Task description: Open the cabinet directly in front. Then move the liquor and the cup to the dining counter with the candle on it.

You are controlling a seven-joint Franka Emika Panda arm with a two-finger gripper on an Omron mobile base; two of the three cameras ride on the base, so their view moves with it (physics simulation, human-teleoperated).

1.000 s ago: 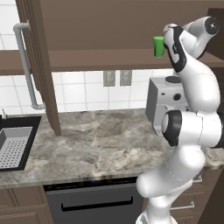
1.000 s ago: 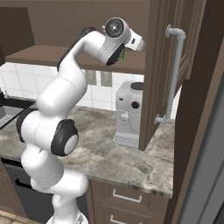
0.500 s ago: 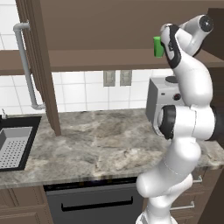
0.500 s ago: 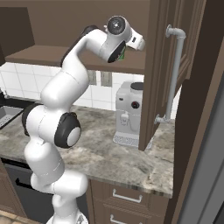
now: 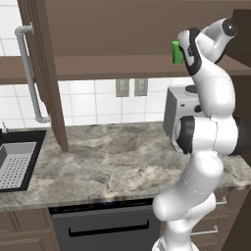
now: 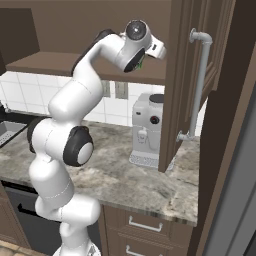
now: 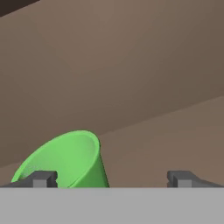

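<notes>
Inside cabinet (image 5: 122,34), cup (image 7: 65,159) stands upright, mouth up.

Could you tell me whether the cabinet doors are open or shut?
Open: both cabinet doors swing outward, baring the shelf with the green cup.

The cabinet (image 5: 122,29) looks like dark brown wood with a matt, even finish, and its long bar handles (image 6: 199,85) read as brushed silver metal. The cup (image 7: 65,159) is bright green plastic, smooth with a soft sheen. The counter (image 5: 112,162) below appears to be polished grey-brown marbled stone. The wall tiles (image 5: 93,103) are glossy white. The coffee machine (image 6: 147,130) has a smooth pale grey casing, plastic or metal.
</notes>
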